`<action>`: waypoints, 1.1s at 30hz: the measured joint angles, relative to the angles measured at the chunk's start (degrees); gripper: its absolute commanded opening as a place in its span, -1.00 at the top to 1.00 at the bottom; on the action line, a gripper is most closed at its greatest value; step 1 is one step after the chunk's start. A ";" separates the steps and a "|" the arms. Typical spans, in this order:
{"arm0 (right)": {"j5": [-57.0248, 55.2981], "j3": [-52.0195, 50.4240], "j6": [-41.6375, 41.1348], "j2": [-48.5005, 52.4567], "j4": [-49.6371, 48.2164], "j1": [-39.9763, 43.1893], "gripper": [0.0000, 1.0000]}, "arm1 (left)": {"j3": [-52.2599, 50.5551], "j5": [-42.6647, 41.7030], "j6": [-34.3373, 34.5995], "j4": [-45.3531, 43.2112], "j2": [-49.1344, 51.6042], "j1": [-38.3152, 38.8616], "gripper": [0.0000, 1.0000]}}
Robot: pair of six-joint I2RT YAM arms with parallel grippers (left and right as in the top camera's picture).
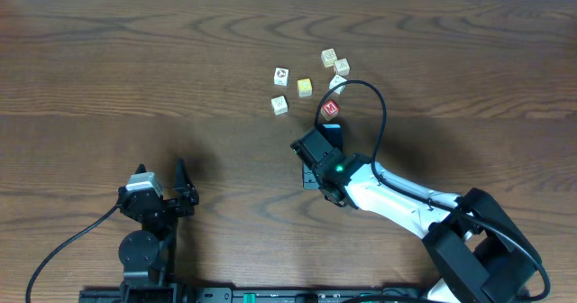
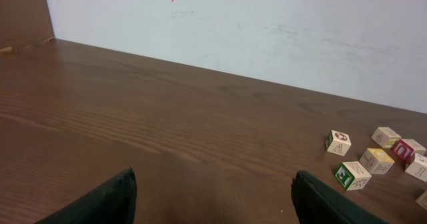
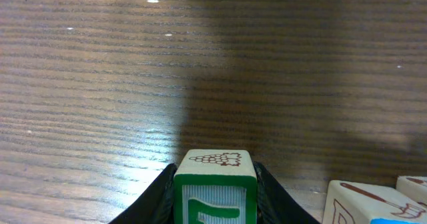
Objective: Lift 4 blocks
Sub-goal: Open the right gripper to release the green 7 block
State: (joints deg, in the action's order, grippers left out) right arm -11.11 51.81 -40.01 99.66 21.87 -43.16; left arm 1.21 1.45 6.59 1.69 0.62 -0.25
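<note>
Right gripper [image 3: 215, 196]: clamped on green-faced block [image 3: 215, 184], bottom centre of wrist view.
Left gripper [image 2: 213, 207]: fingers spread wide, empty, lower left overhead.
Red block [image 1: 331, 109]: on table [image 1: 135, 68], upper centre, near yellow block [image 1: 305, 87].

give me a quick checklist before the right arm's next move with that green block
1. Green block held in the right gripper: ok, clamped from both sides.
2. Block off the table: cannot tell.
3. Room beside the grip: not ok, a blue-edged block sits close on the right.
4. Left gripper open, away from the blocks: ok.
5. Red block on the table, unheld: ok.
</note>
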 measured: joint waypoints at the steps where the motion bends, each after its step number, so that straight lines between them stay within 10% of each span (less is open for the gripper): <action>1: 0.00 -0.02 0.00 0.13 -0.15 0.00 0.13 | 0.00 -0.02 0.00 0.00 0.00 0.00 -0.50; 33: -2.29 0.44 1.27 1.88 0.46 -0.22 0.43 | 0.00 -0.02 0.00 0.00 0.00 0.00 -0.50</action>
State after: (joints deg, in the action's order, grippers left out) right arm -13.41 52.25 -38.74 101.54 22.33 -43.38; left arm 1.21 1.43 6.59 1.69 0.62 -0.25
